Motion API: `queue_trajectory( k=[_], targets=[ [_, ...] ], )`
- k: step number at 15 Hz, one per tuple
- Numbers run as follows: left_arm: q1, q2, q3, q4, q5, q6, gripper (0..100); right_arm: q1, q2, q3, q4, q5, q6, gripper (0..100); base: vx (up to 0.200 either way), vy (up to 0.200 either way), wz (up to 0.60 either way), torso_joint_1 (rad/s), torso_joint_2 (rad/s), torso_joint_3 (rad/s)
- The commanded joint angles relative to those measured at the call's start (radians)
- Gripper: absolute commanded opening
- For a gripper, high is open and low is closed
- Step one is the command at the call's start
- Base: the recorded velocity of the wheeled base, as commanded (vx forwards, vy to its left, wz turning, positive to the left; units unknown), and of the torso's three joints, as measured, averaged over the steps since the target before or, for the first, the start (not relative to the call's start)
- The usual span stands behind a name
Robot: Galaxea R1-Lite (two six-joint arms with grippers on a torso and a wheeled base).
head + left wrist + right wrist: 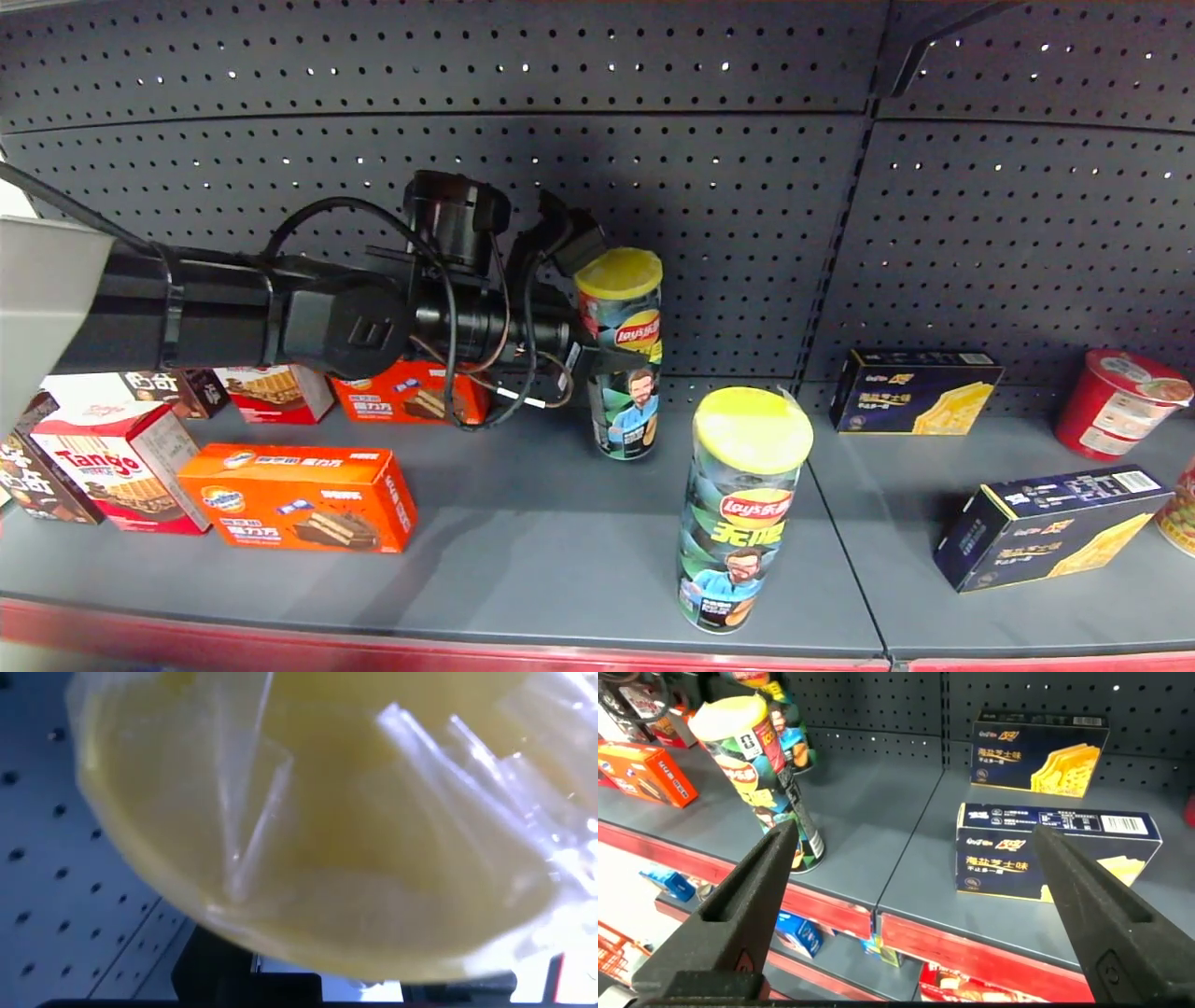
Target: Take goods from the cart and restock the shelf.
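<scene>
item: chip can [624,392], yellow lid [308,840] under clear film. upright at the back of the shelf [523,560], close to the pegboard [728,187]; base at shelf level, though contact with the shelf is hard to judge.
holder: left gripper [590,301], closed on the can's upper half, one finger near the lid, the other across the label.
arm pose: left arm [233,317] stretched level across the shelf from the robot's left, wrist at the can's left side, cables looped round it.
item: second chip can [744,509], upright near the shelf's front edge, right of and in front of the held one, apart from it.
right gripper [912,835]: fingers spread wide, nothing between them, out in front of the shelf.
also shelved: orange box [299,495] on the left; dark blue box [1050,527] and red cup [1120,401] on the right.
</scene>
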Motion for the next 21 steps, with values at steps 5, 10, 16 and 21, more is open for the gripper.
queue_trajectory(
  k=[5, 10, 16, 21],
  targets=[
    [-0.004, 0.072, -0.102, 0.052, 0.000, 0.001, 0, -0.001, 0.001, 0.009, 0.000, 0.000, 0.000, 100, 0.000, 0.000, 0.00, 0.000, 0.00, 0.000],
    [-0.006, 0.118, -0.122, 0.052, 0.001, 0.001, 0, 0.001, 0.003, 0.017, 0.000, 0.000, 0.001, 100, 0.000, 0.000, 0.00, 0.000, 0.00, 0.000],
    [-0.006, 0.169, -0.173, 0.053, 0.001, 0.002, 0, 0.001, 0.003, 0.030, -0.003, 0.002, 0.001, 100, 0.000, 0.000, 0.00, 0.000, 0.00, 0.000],
    [-0.004, 0.181, -0.181, 0.053, 0.001, 0.002, 0, 0.004, 0.003, 0.032, -0.003, 0.002, 0.017, 100, 0.000, 0.000, 0.00, 0.000, 0.00, 0.000]
  ],
)
